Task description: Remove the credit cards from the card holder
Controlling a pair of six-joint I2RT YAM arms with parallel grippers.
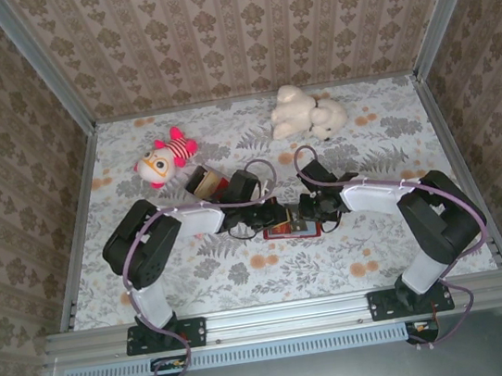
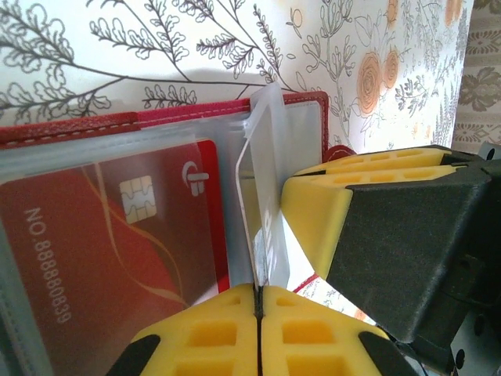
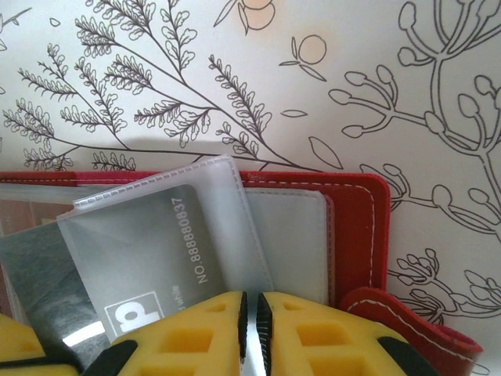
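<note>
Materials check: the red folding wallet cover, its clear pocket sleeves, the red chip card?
red folding wallet cover: looks like leather or faux leather; grained matte surface, pale stitching along the edge.
clear pocket sleeves: thin flexible plastic film, slightly frosted; dotted welded seams, one leaf bending.
red chip card: stiff glossy plastic by its look; metallic chip contact, printed number.

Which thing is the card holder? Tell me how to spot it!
Find the flowery table, then the spot near the front where the left gripper and right gripper meet. The red wallet lies open there. It is thin and red, unlike the fluffy white dog and pink doll farther back.
</note>
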